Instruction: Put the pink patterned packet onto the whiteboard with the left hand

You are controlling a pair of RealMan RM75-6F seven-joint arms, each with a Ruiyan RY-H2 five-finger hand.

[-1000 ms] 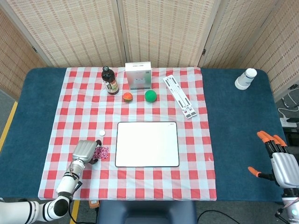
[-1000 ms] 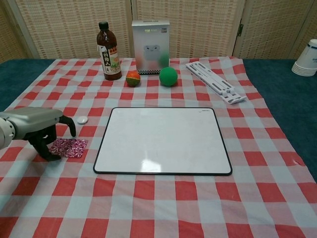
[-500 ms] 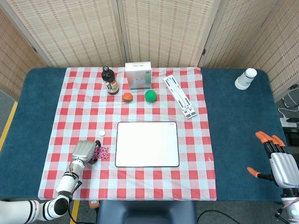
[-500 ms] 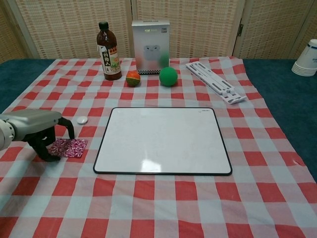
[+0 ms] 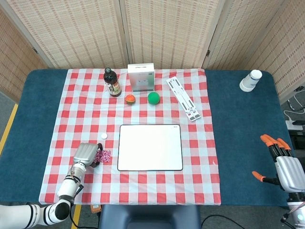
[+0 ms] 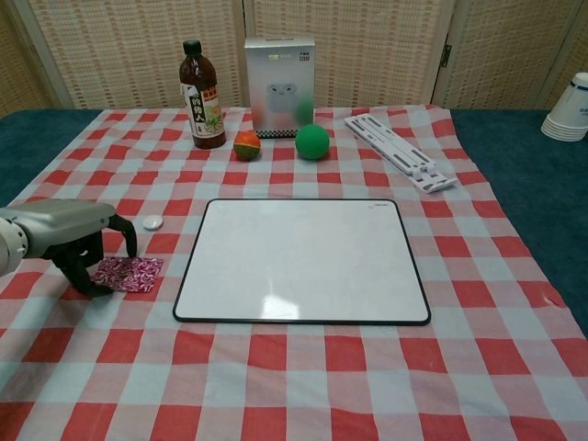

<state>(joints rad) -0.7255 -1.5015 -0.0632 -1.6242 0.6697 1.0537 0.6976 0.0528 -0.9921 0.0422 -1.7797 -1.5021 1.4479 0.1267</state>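
Observation:
The pink patterned packet (image 5: 103, 156) (image 6: 129, 273) lies flat on the checked cloth, just left of the whiteboard (image 5: 150, 147) (image 6: 303, 260). My left hand (image 5: 86, 154) (image 6: 69, 230) arches over the packet's left end. Its dark fingertips (image 6: 131, 243) stand on the cloth at the packet's far side and the thumb at its near side. The packet stays flat on the cloth and I see no firm grip on it. My right hand (image 5: 286, 167) hovers at the table's right edge with its orange-tipped fingers spread and nothing in it; only the head view shows it.
A small white cap (image 5: 104, 136) (image 6: 152, 221) lies behind the packet. At the back stand a dark bottle (image 5: 112, 82) (image 6: 201, 95), a white box (image 5: 141, 78) (image 6: 279, 84), an orange ball (image 5: 130, 98) (image 6: 246, 145), a green ball (image 5: 153, 98) (image 6: 312, 141) and a white strip (image 5: 184, 98) (image 6: 400, 152). Stacked cups (image 5: 250, 80) (image 6: 570, 108) are far right.
My left hand has shifted very slightly over the packet's left end, its fingers drawing in a little. The packet and the right hand have not moved.

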